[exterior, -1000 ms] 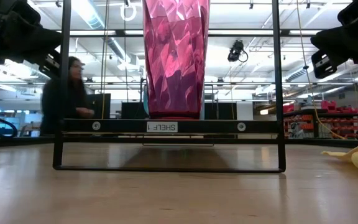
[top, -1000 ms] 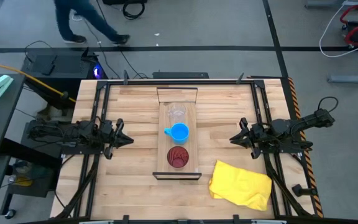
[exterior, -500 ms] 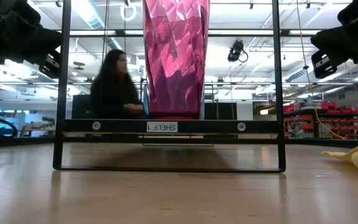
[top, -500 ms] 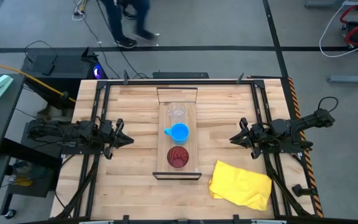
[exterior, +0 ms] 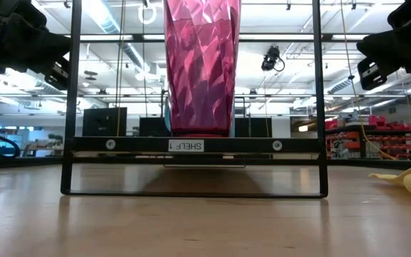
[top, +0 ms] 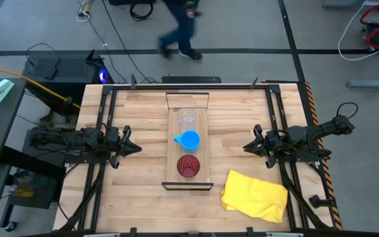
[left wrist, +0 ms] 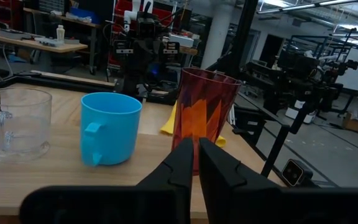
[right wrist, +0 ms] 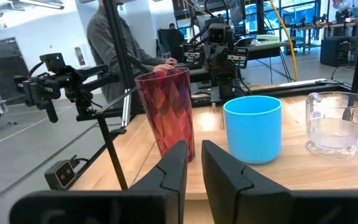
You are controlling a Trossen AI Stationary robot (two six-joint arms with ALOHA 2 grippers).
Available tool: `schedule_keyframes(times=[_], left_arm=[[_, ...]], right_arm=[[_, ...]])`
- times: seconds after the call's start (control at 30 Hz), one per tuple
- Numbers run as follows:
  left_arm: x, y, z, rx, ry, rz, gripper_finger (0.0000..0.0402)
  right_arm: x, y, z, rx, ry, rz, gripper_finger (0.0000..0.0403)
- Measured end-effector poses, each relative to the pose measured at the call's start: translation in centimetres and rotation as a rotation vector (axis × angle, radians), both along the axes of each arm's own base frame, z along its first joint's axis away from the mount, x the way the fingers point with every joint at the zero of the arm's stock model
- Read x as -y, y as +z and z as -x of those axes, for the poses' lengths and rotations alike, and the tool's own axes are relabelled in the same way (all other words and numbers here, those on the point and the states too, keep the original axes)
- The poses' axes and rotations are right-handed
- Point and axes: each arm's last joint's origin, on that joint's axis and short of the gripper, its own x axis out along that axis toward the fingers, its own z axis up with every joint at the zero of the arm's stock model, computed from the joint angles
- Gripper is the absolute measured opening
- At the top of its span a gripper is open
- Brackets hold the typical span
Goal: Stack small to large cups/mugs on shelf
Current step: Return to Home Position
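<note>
Three cups stand upright in a row on the light-wood shelf [top: 176, 153], each on its base. The clear cup [top: 187, 120] is farthest, the blue mug [top: 189, 139] is in the middle with its handle toward the table's left, and the dark red cup [top: 189, 166] is nearest. In the low view the red cup [exterior: 200, 68] stands on the raised shelf [exterior: 120, 145]. My left gripper [top: 137, 149] hovers left of the shelf, shut and empty, pointing at it. My right gripper [top: 247, 147] hovers right of the shelf, slightly open and empty.
A crumpled yellow cloth [top: 255, 195] lies at the table's near right. Dark frame rails run along the table's left and right sides under both arms. A person [top: 179, 26] walks on the floor beyond the far edge.
Neither arm nor any cup has moved. A person has walked past the table's far edge, from left toward right.
</note>
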Motion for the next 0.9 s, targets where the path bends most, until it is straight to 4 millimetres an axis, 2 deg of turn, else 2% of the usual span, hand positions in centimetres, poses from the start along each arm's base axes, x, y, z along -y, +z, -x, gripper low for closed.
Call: schedule_keyframes(times=[0.9], left_arm=[[0.00,0.00,0.00,0.000,0.000,0.000,0.0039]], right_arm=[[0.00,0.00,0.00,0.000,0.000,0.000,0.0056]])
